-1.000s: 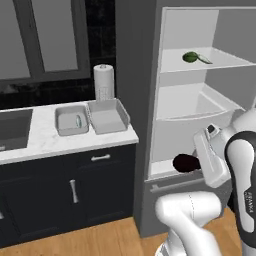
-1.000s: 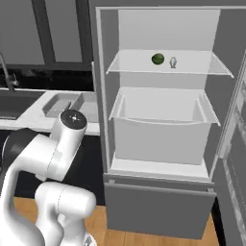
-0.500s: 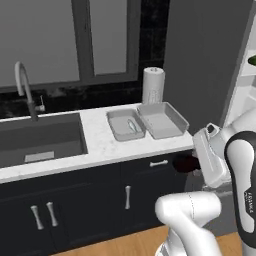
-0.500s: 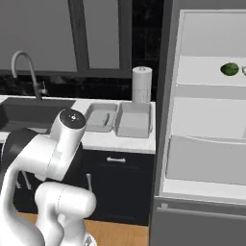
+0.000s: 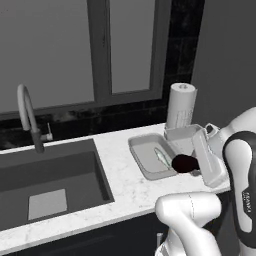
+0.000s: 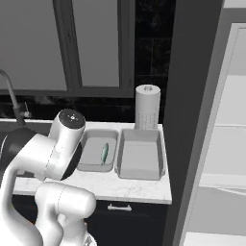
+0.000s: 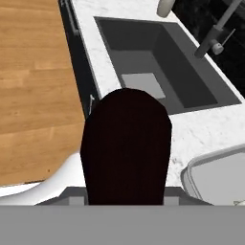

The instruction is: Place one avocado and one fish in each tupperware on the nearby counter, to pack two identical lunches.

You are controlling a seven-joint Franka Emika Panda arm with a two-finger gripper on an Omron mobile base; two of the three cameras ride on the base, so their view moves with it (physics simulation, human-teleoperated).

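Here the arm is standing folded tight in front of the counter [image 5: 125,200], elbow bulging low at the near edge and forearm rising at the right in the left base view, with the hand turned back toward the worktop. The gripper [image 5: 192,162] is clenching a dark avocado [image 5: 184,162], holding it just at the near right rim of the left tupperware [image 5: 150,159]. In the hand view the avocado [image 7: 125,148] is blocking the fingers, with wood floor [image 7: 33,86] to one side and the sink [image 7: 158,72] and faucet [image 7: 215,36] beyond.

A greenish fish [image 6: 104,153] is lying inside the left tupperware [image 6: 91,163], lengthwise along its floor. The right tupperware [image 6: 140,161] is sitting just beside it, touching or nearly so, holding nothing I can see. A paper towel roll [image 6: 147,106] is standing upright at the far edge of the counter, behind the right tupperware. The sink [image 5: 50,185] is lying well left of both containers, its faucet [image 5: 29,117] arching at the far side
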